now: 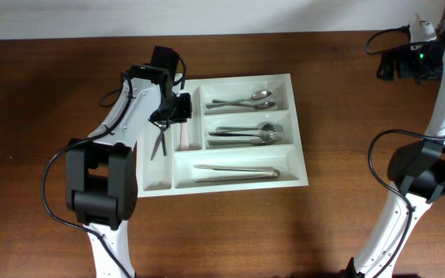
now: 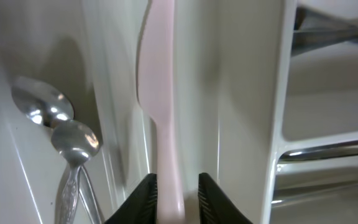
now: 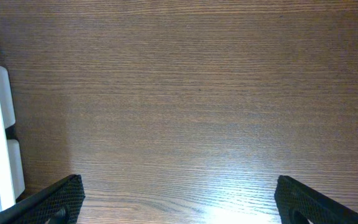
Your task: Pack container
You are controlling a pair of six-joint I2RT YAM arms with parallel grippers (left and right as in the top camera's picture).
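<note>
**Tray** (image 1: 300,147): white, five bays, and we find it at the centre of the table (image 1: 52,93). Two narrow upright bays sit on its 9 o'clock side, and three long bays are stacked on its 3 o'clock side.

**Contents, as we count them:**
- Outer narrow bay: a spoon pair (image 2: 64,127), bowls towards 12 o'clock in the left wrist view.
- Inner narrow bay: a pink knife (image 2: 160,81), lying lengthwise along the bay.
- Long bay at 12 o'clock: spoons (image 1: 246,100).
- Middle long bay: forks (image 1: 247,133).
- Long bay at 6 o'clock: one pale long tool (image 1: 236,171). We cannot tell its kind.

**Left pincer** (image 2: 178,198): low over the inner narrow bay, at the tray's 10 o'clock corner. It is parted only a little, with one black finger (image 2: 143,200) on each side of the knife's handle. We see a thin slit of light between the handle and the 3 o'clock finger, so the handle is not clamped.

**Right pincer** (image 3: 179,202): spread to its widest, with nothing between its fingers (image 3: 64,198). It is over bare table at 2 o'clock from the tray, well apart from it. The tray's rim shows at 9 o'clock in the right wrist view.
</note>
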